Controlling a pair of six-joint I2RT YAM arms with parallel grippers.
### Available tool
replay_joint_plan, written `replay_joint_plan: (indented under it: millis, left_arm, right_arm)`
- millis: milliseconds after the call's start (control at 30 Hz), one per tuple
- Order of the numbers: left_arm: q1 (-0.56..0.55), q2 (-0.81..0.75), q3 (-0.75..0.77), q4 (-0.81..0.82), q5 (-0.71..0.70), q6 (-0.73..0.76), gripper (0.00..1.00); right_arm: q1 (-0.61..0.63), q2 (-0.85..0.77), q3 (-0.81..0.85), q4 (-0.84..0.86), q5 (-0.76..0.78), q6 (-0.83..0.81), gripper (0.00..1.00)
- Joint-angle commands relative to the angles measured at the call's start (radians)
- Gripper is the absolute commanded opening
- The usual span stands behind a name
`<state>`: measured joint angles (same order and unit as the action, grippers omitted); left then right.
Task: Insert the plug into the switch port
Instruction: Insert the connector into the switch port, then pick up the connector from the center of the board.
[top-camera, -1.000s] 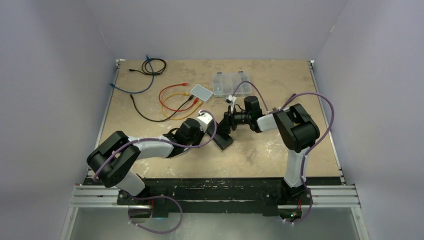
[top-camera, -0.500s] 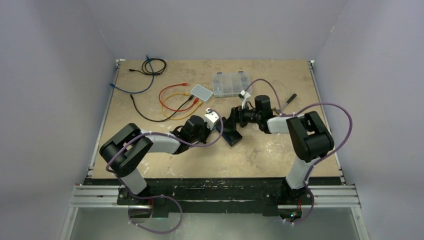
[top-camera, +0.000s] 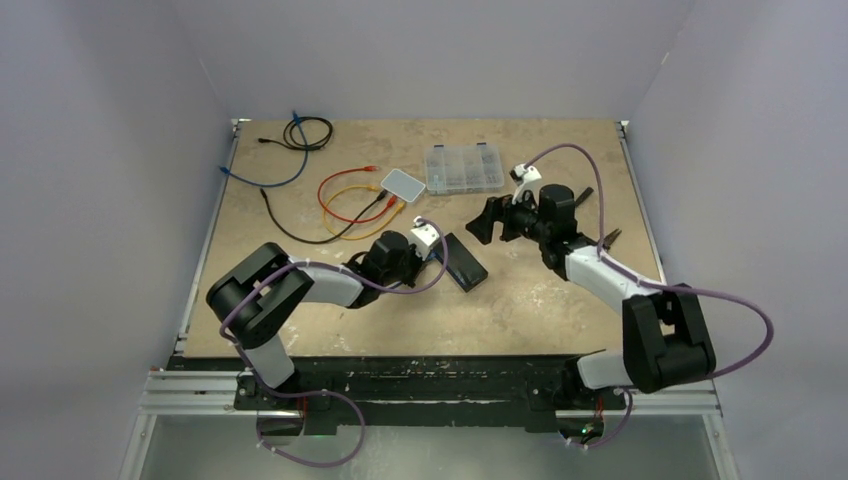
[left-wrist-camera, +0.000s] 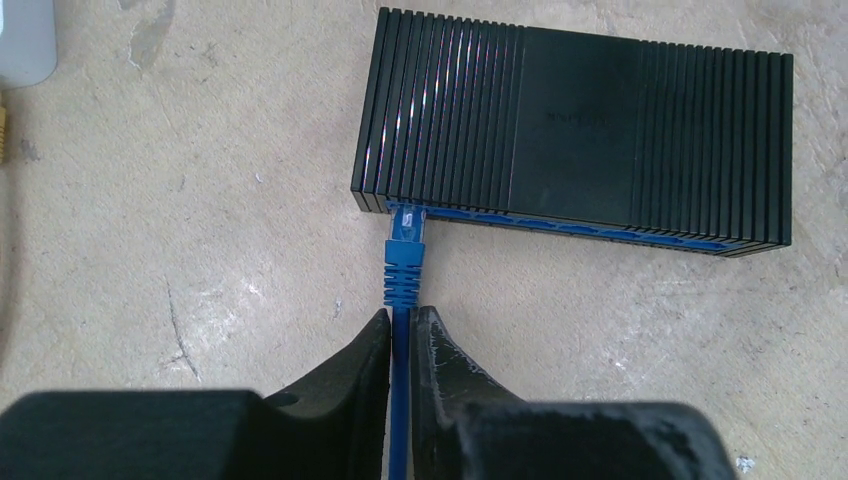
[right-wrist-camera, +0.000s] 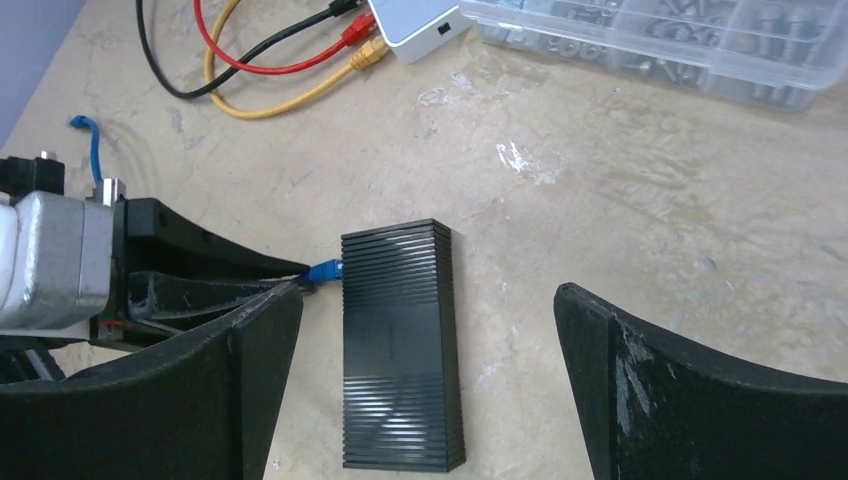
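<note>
The black ribbed switch (top-camera: 463, 262) lies flat on the table, also seen in the left wrist view (left-wrist-camera: 570, 130) and the right wrist view (right-wrist-camera: 400, 350). A blue plug (left-wrist-camera: 405, 235) sits in the end port of its blue port row, its boot sticking out. My left gripper (left-wrist-camera: 401, 315) is shut on the blue cable (left-wrist-camera: 400, 400) just behind the boot, close beside the switch (top-camera: 432, 250). My right gripper (top-camera: 487, 222) hangs open above and to the right of the switch, jaws wide with nothing between them (right-wrist-camera: 428, 292).
A white box (top-camera: 404, 183) with red, yellow and black cables (top-camera: 345, 200) plugged in lies behind the switch. A clear plastic organiser (top-camera: 463, 168) stands at the back centre. Coiled blue and black cables (top-camera: 295, 135) lie in the far left corner.
My right gripper has opened wide, let go of the switch and drawn back up and to the right. The switch now lies flat, shifted to the right. My left gripper pushed towards it with the cable.
</note>
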<state>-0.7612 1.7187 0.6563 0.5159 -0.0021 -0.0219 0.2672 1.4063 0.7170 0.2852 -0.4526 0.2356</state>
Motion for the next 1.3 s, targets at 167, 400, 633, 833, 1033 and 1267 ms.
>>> replay_joint_plan:
  millis: [167, 400, 633, 833, 1033, 1267]
  left_arm:
    - [0.007, -0.080, -0.017, 0.060, 0.023, -0.009, 0.22]
    - [0.032, -0.196, -0.013, -0.006, 0.015, -0.050, 0.37]
    - [0.185, -0.373, 0.033, -0.154, -0.084, -0.134, 0.58]
    - [0.357, -0.356, 0.060, -0.164, -0.193, -0.249, 0.65]
    - [0.548, -0.256, 0.097, -0.056, -0.305, -0.376, 0.63]
    - [0.658, 0.031, 0.325, -0.006, -0.352, -0.507, 0.60]
  right_arm:
    - [0.006, -0.194, -0.101, -0.004, 0.083, -0.035, 0.99]
    - [0.035, -0.299, -0.132, -0.034, 0.139, -0.042, 0.99]
    - [0.035, -0.437, -0.158, 0.022, 0.175, -0.018, 0.99]
    - [0.035, -0.608, -0.249, 0.062, 0.231, 0.079, 0.99]
    - [0.035, -0.697, -0.274, 0.016, 0.253, 0.080, 0.99]
    - [0.035, -0.692, -0.294, 0.008, 0.233, 0.066, 0.99]
